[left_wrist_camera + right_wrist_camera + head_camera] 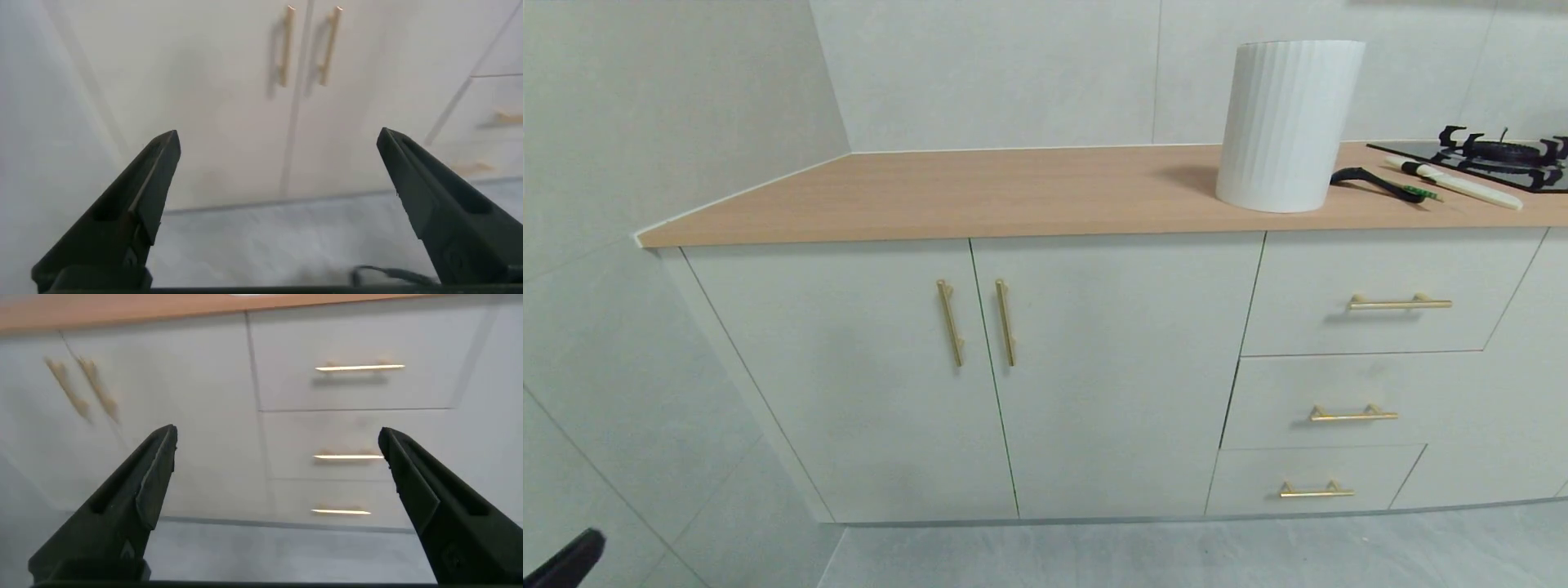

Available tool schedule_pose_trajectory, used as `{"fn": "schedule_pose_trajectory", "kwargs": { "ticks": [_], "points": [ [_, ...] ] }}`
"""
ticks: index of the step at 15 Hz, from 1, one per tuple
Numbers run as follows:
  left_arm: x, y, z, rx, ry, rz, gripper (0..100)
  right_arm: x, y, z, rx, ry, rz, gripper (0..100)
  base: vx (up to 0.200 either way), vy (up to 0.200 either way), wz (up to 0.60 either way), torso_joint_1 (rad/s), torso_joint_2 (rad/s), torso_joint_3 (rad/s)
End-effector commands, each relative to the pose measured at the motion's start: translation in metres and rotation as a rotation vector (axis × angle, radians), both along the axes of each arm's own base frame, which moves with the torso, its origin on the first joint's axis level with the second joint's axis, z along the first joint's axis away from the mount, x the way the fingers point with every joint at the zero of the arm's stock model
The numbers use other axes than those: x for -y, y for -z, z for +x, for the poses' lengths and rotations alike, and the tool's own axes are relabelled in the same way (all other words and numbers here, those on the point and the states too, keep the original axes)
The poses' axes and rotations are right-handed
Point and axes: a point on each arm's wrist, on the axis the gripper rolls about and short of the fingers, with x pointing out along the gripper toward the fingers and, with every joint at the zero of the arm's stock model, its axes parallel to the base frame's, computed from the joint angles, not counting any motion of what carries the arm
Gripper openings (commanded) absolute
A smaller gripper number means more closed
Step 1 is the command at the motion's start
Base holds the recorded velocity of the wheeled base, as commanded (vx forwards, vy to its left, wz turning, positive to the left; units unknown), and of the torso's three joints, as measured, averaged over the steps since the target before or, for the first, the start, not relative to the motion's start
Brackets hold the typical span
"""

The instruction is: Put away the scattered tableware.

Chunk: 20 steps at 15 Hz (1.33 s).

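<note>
Evidently left gripper (276,135) and right gripper (276,431) hold fingers apart. Face the wooden counter (1013,192) squarely before reaching the black curved utensil (1372,181).

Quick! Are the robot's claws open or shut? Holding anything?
Left claw: open, holding nothing.
Right claw: open, holding nothing.

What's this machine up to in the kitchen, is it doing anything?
Nothing is being handled yet. The left gripper and right gripper are both open and empty, held low in front of the closed cupboard doors and drawers. Up on the wooden counter, a black-handled utensil and a white-handled utensil lie between a tall white ribbed container and the stove. Those utensils look like what it has to tidy away.
</note>
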Motion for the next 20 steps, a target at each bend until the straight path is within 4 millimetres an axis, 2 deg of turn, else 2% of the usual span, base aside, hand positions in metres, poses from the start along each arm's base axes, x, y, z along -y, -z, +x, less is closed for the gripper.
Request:
{"fn": "schedule_pose_trajectory", "kwargs": {
  "ticks": [1,4,7,9,11,15,17,20],
  "points": [
    [-0.008,0.016,-0.042,0.158,-0.044,-0.003,100,-0.001,0.023,-0.047,0.142,0.078,-0.037,100,0.000,0.000,0.00,0.000,0.00,0.000],
    [-0.008,0.027,-0.057,0.238,-0.074,-0.009,100,-0.004,0.039,-0.053,0.134,0.102,-0.037,100,0.000,0.000,0.00,0.000,0.00,0.000],
    [-0.007,0.029,-0.055,0.234,-0.134,-0.005,100,-0.004,0.051,-0.044,0.081,0.100,-0.038,100,0.000,0.000,0.00,0.000,0.00,0.000],
    [-0.002,0.044,-0.066,0.289,-0.234,0.053,100,-0.003,0.067,-0.033,0.010,0.134,-0.034,100,0.000,0.000,0.00,0.000,0.00,0.000],
    [-0.003,0.055,-0.058,0.277,-0.273,0.069,100,-0.003,0.079,-0.023,0.002,0.160,-0.032,100,0.000,0.000,0.00,0.000,0.00,0.000],
    [-0.003,0.086,-0.041,0.221,-0.266,0.083,100,-0.003,0.121,0.010,0.086,0.157,-0.034,100,0.000,0.000,0.00,0.000,0.00,0.000],
    [-0.003,0.100,-0.034,0.212,-0.266,0.086,100,-0.003,0.125,0.011,0.062,0.146,-0.028,100,0.000,0.000,0.00,0.000,0.00,0.000],
    [-0.002,0.107,-0.033,0.144,-0.227,0.092,100,-0.003,0.135,0.011,-0.041,0.142,-0.037,100,0.000,0.000,0.00,0.000,0.00,0.000]
  ]
}}
